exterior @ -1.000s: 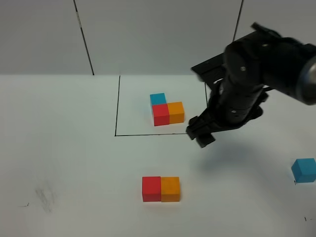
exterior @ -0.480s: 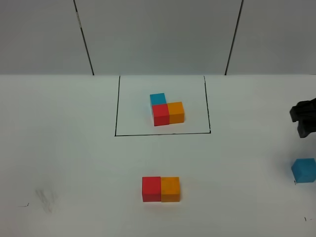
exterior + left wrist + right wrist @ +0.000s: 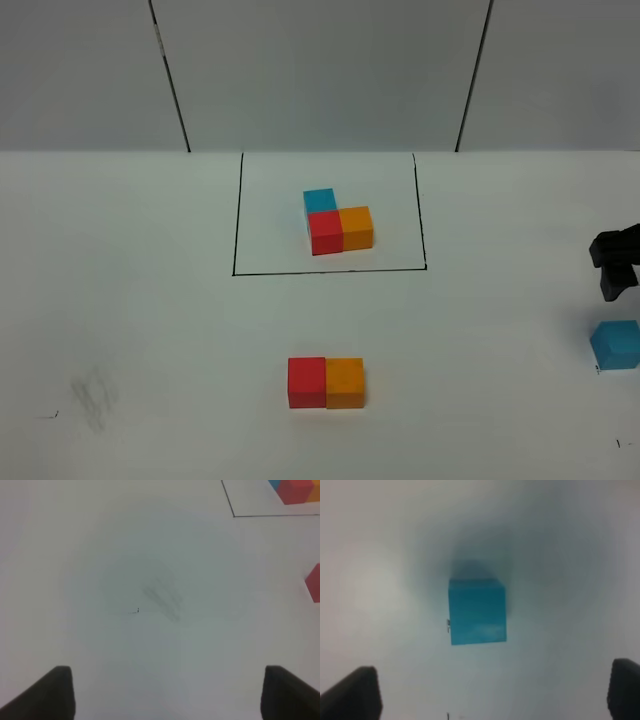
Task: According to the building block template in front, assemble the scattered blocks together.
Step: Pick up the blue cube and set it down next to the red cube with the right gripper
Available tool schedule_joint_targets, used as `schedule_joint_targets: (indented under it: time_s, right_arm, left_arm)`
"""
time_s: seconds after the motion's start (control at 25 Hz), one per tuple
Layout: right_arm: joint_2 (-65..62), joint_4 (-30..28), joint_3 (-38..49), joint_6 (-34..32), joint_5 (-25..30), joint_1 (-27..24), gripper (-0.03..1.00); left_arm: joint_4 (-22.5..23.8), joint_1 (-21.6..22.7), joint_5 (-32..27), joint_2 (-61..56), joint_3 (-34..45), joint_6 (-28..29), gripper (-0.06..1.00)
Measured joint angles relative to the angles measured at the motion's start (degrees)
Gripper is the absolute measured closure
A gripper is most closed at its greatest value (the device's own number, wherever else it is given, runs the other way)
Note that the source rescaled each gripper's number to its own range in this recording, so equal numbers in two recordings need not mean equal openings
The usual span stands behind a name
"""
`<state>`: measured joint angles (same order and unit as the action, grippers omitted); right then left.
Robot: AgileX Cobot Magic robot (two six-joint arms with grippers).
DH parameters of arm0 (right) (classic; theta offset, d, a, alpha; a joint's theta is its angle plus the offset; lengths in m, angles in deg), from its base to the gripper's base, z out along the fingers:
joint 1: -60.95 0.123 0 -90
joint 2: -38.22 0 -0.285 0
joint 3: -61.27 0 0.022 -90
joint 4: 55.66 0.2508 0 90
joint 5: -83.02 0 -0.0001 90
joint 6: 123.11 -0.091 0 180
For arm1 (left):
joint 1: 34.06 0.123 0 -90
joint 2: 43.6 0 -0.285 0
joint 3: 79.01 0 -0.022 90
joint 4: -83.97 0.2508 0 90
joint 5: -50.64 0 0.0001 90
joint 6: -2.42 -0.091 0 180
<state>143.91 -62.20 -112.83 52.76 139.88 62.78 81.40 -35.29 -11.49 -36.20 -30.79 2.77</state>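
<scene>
White desk (image 3: pixel 130 300) under a pale grey panelled wall (image 3: pixel 320 70) with dark seams, a faint scuff (image 3: pixel 93 398) at front left, and at the back the black outline (image 3: pixel 239 215) frames the building block template (image 3: pixel 338 224): light blue behind red, orange touching red's right side. In front, the loose red cube (image 3: pixel 306 383) and orange cube (image 3: pixel 345 383) sit touching side by side, while the light blue cube (image 3: pixel 615 345) rests alone at the far right edge. The right fingers (image 3: pixel 367 692) hang spread wide over that blue cube, clear of it, and the left fingers (image 3: pixel 57 692) gape wide over bare desk by the scuff.
</scene>
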Motion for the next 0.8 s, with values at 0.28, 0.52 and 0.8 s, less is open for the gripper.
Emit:
schedule_joint_targets:
  time_s: [0.28, 0.52, 0.8]
  right_arm:
    - [8.11, 0.06, 0.0, 0.04, -2.99, -0.15, 0.09]
    - [11.16, 1.05, 0.0, 0.06, -4.59, -1.84, 0.1]
    - [11.27, 1.26, 2.0, 0.06, -7.54, -3.63, 0.11]
  left_arm:
    - [0.0, 0.0, 0.0, 0.0, 0.0, 0.0, 0.01]
    - [0.0, 0.0, 0.0, 0.0, 0.0, 0.0, 0.01]
    - [0.0, 0.0, 0.0, 0.0, 0.0, 0.0, 0.01]
